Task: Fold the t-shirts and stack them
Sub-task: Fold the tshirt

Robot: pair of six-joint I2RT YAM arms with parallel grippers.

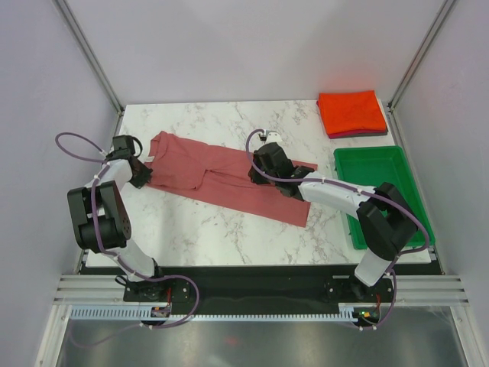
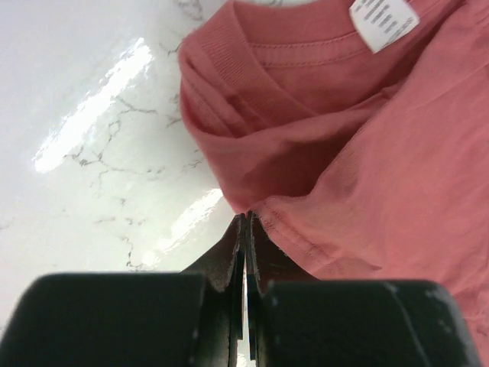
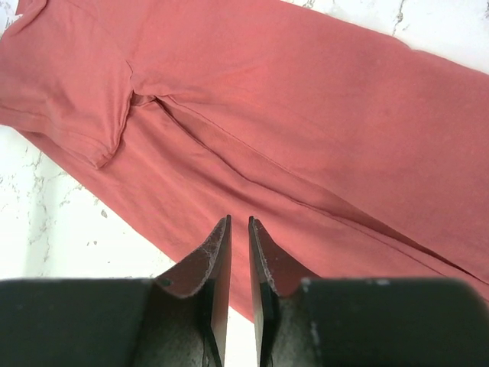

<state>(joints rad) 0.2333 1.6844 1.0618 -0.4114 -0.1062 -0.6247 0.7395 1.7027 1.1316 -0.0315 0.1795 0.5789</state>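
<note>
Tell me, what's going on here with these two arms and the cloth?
Two robot arms are folding a rose shirt, which lies folded lengthwise on the table. The left gripper is pinched shut on its edge near the collar. The right gripper is at its middle, jaws nearly together; whether it grips is unclear. Two folded shirts sit stacked in the far right corner.

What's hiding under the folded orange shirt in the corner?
A dark maroon shirt: only its thin edge peeks out along the near side of the orange shirt. The rest is covered.
</note>
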